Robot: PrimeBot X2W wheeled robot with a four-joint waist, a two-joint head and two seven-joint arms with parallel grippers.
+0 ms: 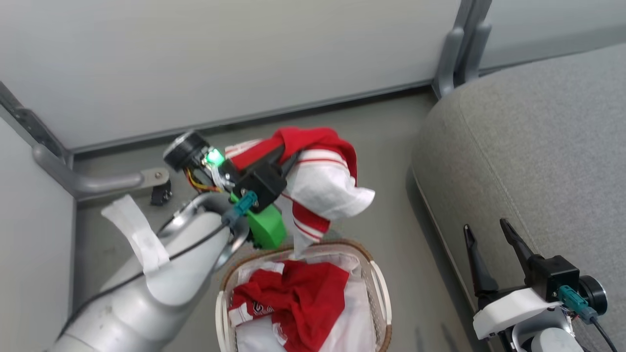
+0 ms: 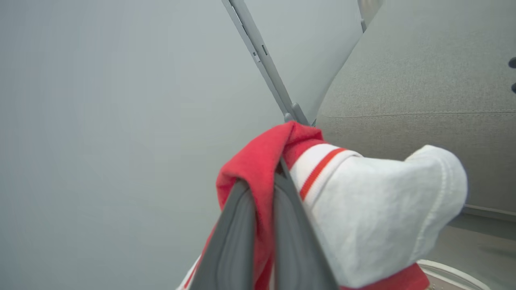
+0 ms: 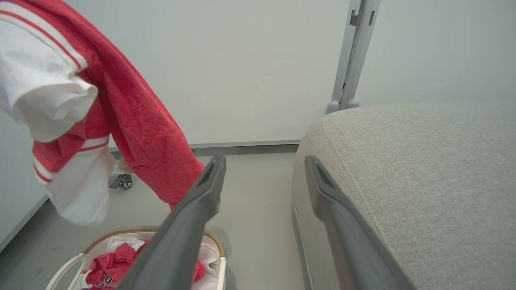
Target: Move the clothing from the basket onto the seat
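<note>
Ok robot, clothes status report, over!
Left gripper shut on a red-and-white soft fabric garment, held above the small white plastic basket. Right gripper open, empty. More red clothing in basket. Nothing between garment and big grey fabric seat.

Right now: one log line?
left gripper shut on garment above basket | right gripper open beside seat | more clothing in basket

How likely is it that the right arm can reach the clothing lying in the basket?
Probably yes. The right gripper stands open and empty by the seat, bare floor between it and the basket, whose clothing lies uncovered. The garment held by the left gripper hangs over the far rim.
</note>
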